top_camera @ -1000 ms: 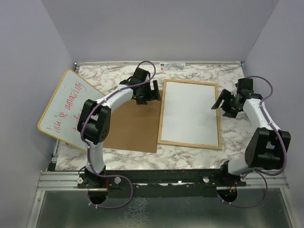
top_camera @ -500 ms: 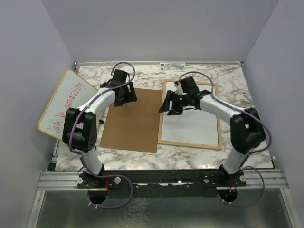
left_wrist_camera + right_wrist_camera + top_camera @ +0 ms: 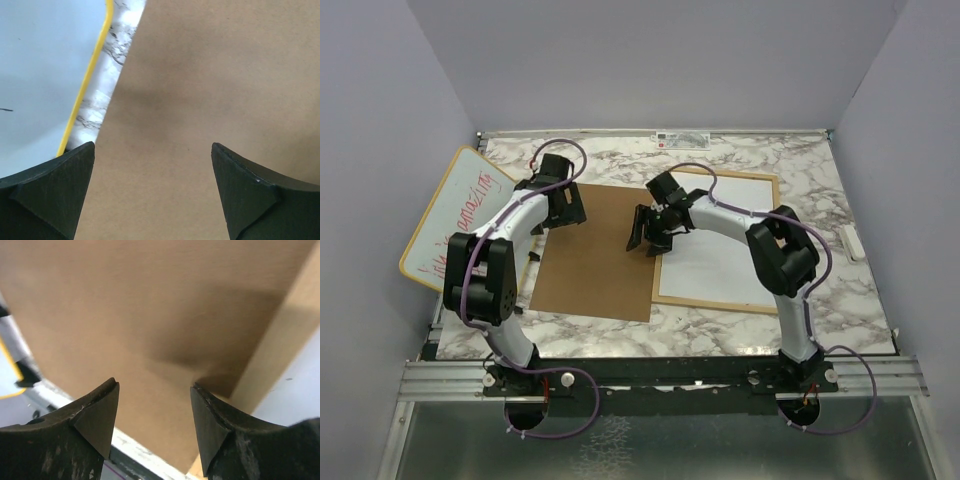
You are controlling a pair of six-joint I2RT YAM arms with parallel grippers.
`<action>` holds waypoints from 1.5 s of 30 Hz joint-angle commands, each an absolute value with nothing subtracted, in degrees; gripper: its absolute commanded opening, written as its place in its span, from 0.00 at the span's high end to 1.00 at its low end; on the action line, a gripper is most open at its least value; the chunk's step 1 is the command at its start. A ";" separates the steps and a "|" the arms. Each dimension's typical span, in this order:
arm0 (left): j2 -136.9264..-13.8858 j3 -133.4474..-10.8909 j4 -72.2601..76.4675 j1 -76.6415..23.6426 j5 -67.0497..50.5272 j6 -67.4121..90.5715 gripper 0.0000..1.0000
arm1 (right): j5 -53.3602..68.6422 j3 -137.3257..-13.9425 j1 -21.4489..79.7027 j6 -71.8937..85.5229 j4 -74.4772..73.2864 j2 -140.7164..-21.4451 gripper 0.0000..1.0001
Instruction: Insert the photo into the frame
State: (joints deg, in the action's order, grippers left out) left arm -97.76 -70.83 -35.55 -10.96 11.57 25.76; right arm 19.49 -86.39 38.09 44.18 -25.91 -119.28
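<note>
The photo (image 3: 720, 255) lies white back up inside the light wood frame (image 3: 720, 304) on the right half of the table. In the right wrist view the frame's wooden left rail (image 3: 280, 350) shows at the right, with the photo (image 3: 306, 382) beyond it. My right gripper (image 3: 645, 240) (image 3: 154, 384) hangs open and holds nothing, above the brown backing board (image 3: 595, 265) (image 3: 125, 305) next to that left rail. My left gripper (image 3: 564, 208) (image 3: 153, 145) stands wide open and holds nothing, over the board's far left corner (image 3: 200, 90).
A round-cornered whiteboard (image 3: 455, 225) (image 3: 40, 75) with red handwriting leans at the left, a strip of marble table (image 3: 107, 85) between it and the board. A small white object (image 3: 853, 243) lies at the right edge. A label strip (image 3: 680, 138) sits by the back wall.
My right arm swept left across the frame to its left rail, its jaws a little narrower. My left arm moved left from beside the frame to the board's far left corner.
</note>
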 commanded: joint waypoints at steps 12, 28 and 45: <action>-109.17 -76.38 -31.62 -9.12 13.51 21.91 0.01 | 1.37 -87.76 36.64 45.58 -38.24 -122.56 0.34; -109.65 -70.10 -23.28 -5.81 -2.10 22.86 0.01 | 2.44 -86.52 36.30 48.05 -36.11 -122.02 0.29; -109.49 -66.52 -22.59 -5.54 -14.35 28.93 0.15 | 22.70 -82.00 35.86 52.41 -9.86 -117.40 0.29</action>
State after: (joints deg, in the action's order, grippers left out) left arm -107.63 -70.17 -20.51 -3.99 -3.46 24.08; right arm 15.09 -83.13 34.28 49.60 -23.64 -118.39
